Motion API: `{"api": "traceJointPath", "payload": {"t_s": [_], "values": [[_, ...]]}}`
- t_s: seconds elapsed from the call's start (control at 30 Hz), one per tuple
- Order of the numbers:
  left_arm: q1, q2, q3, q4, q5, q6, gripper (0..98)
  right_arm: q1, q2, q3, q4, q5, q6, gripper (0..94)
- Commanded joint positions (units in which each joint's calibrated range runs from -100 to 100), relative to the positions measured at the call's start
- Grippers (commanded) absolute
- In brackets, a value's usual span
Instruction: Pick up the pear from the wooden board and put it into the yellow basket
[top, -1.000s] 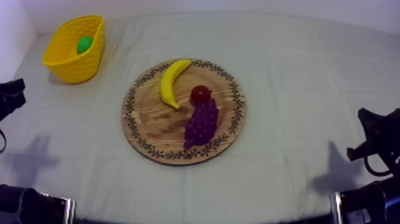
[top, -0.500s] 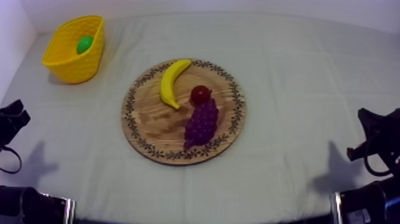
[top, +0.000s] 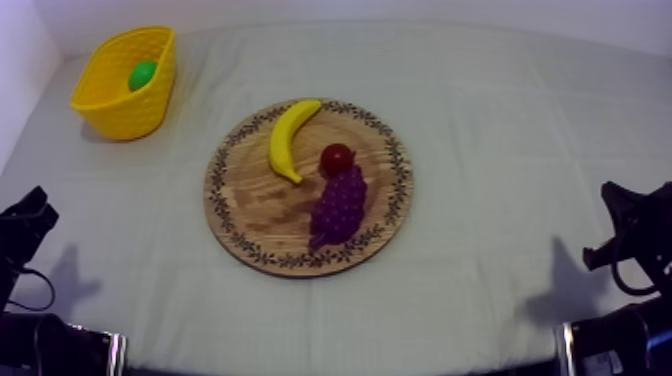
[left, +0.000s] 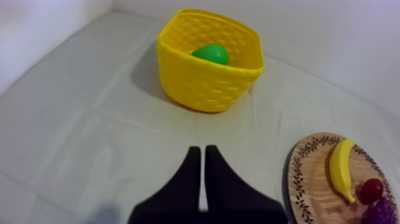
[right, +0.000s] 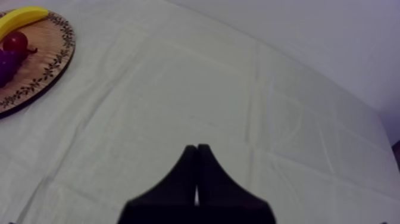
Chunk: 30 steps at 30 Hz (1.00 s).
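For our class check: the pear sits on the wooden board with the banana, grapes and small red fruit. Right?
No. The pear sits in the yellow basket, as the left wrist view shows; banana, grapes and small red fruit are on the wooden board.

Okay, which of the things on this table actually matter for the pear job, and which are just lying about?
Part of the job:
pear, already lying in the basket
yellow basket
wooden board, named as the pickup place

Just lying about, all on the board:
banana
small red fruit
grapes
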Motion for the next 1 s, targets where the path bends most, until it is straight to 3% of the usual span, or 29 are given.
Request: {"api": "traceJointPath", "payload": {"t_s": [0.0,0.13,0.47,0.97], "values": [[0.24,-1.54,1.46,-0.07,-0.10,0.92,0.0,0.01,-0.03,-0.02,0.01,0.02,0.00,0.4],[0.30,-2.30,2.72,-0.06,0.43,1.51,0.0,0.01,-0.03,-0.02,0.01,0.02,0.00,0.4],[1.08,-2.54,3.32,0.54,1.76,-0.58,0.0,0.01,-0.03,-0.02,0.01,0.02,0.00,0.4],[1.17,-2.55,5.56,0.66,-5.04,-0.35,0.0,0.01,-0.03,-0.02,0.01,0.02,0.00,0.4]]}}
